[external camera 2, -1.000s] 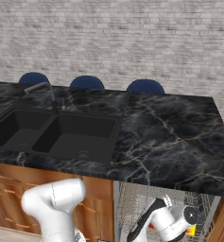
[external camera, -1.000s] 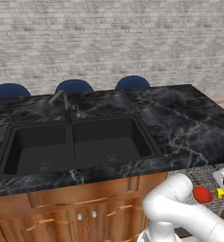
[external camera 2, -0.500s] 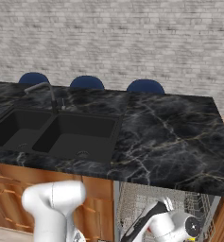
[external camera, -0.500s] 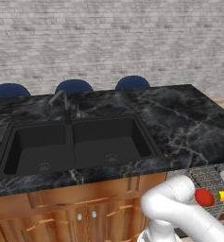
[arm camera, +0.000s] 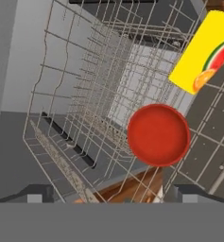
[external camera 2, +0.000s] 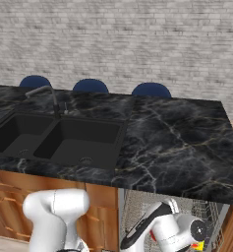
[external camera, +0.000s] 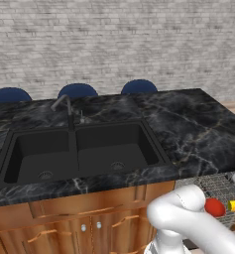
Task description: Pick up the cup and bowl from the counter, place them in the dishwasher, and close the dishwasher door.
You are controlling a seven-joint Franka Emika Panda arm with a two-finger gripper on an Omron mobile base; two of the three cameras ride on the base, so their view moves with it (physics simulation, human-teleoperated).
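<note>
Wire rack [arm camera: 80, 94] surrounds bowl [arm camera: 158, 134] beside cup [arm camera: 203, 52].

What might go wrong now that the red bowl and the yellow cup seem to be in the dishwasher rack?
The fingers stand open close to the red bowl, so pulling back carelessly could knock it or snag the wire rack. The yellow cup lies tilted beside the bowl and might roll. The rack also looks pulled out, which could block the door from closing.

Text: none can be read anywhere.
Cup [arm camera: 204, 47]: yellow, bears a fruit picture (watermelon and orange slices), no letters or numbers.
</note>
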